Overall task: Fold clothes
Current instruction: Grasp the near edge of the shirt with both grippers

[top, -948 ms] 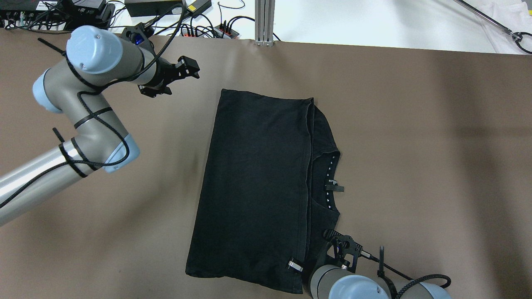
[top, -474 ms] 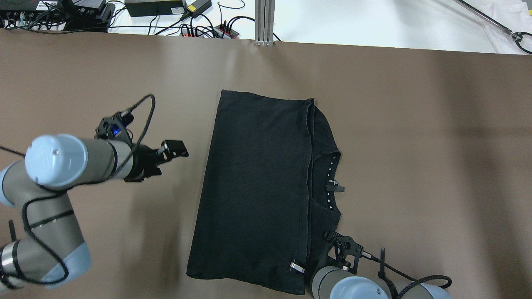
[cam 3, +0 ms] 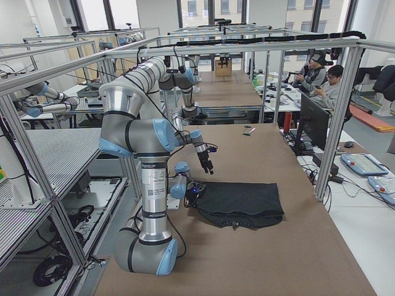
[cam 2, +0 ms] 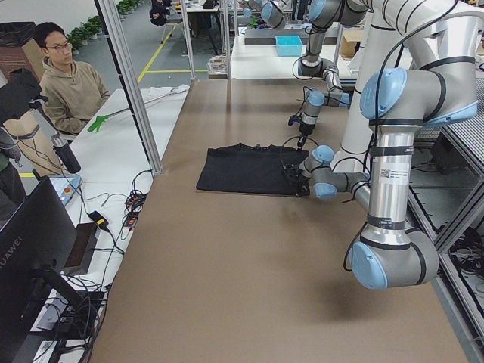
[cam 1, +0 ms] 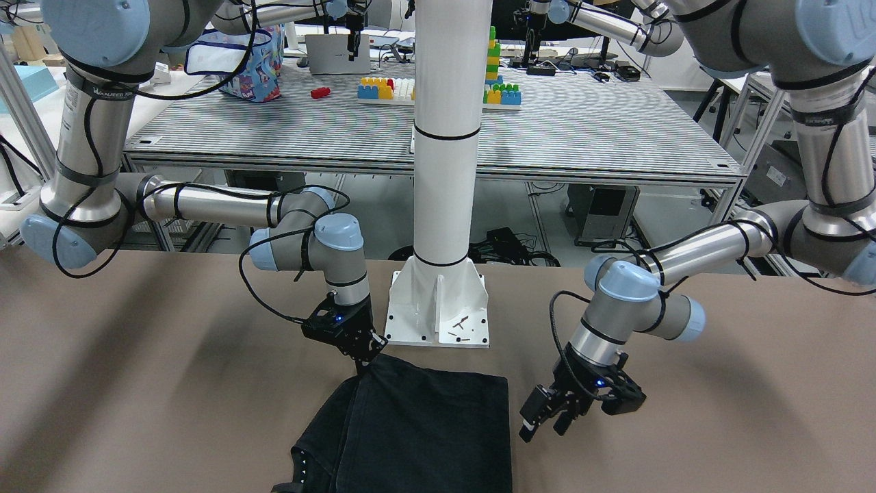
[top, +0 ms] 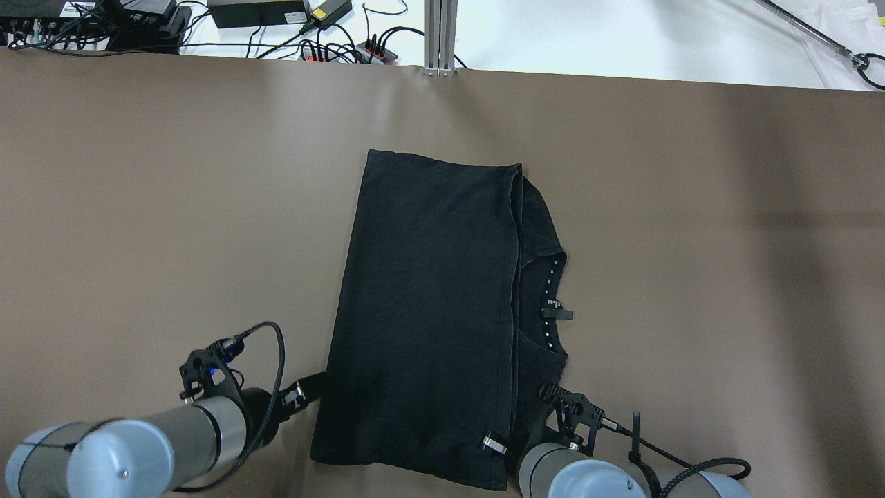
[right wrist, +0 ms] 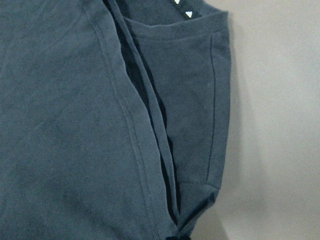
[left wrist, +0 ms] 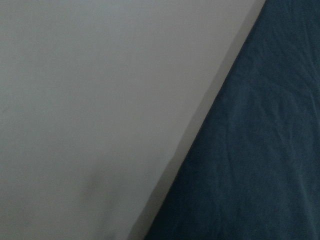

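The clothes (top: 429,311) are a single black garment, folded lengthwise into a long rectangle and lying flat on the brown table (top: 173,207). The top layer stops short of one long side, so a strip of the under layer shows there with the neckline (top: 550,304).

Fingers of the right gripper (cam 1: 367,358) are pinched together on the garment's corner at the robot's end, on the neckline side. In the front-facing view the fabric lifts a little off the table up to the fingertips. In the right wrist view, hemmed layers run down and converge at the bottom edge of the frame, where the fingers sit, with bare table to one side. From these fingers the neckline lies farther along the same long side.

The left gripper (cam 1: 544,426) sits low over the table with its fingers (cam 1: 528,418) spread apart and nothing between them. The garment's other long edge lies just beside the fingertips, near the corner at the robot's end. In the overhead view one fingertip reaches that edge — touching or just short, cannot tell. The left wrist view is part bare table, part dark cloth, with the edge running diagonally between.

The short near end of the garment spans the gap between the two sets of fingers. A white pillar (cam 1: 441,137) stands behind the right fingers, its base (cam 1: 438,311) close beside them.
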You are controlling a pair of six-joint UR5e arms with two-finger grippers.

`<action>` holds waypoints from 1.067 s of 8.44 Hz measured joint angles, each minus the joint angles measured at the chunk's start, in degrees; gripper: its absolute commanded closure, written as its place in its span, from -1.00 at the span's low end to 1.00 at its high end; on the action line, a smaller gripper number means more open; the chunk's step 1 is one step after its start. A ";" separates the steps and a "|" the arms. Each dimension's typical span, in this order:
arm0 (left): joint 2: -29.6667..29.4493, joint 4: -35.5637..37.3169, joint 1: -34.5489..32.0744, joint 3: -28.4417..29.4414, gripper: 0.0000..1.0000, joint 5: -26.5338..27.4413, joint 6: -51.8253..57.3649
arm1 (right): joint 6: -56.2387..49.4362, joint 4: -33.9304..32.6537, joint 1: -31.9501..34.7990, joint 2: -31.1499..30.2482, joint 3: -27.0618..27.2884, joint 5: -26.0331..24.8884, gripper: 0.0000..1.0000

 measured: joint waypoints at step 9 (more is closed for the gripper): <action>0.47 -0.06 10.36 2.24 0.30 10.21 -4.80 | -0.09 0.23 0.17 -0.47 -0.17 0.04 1.00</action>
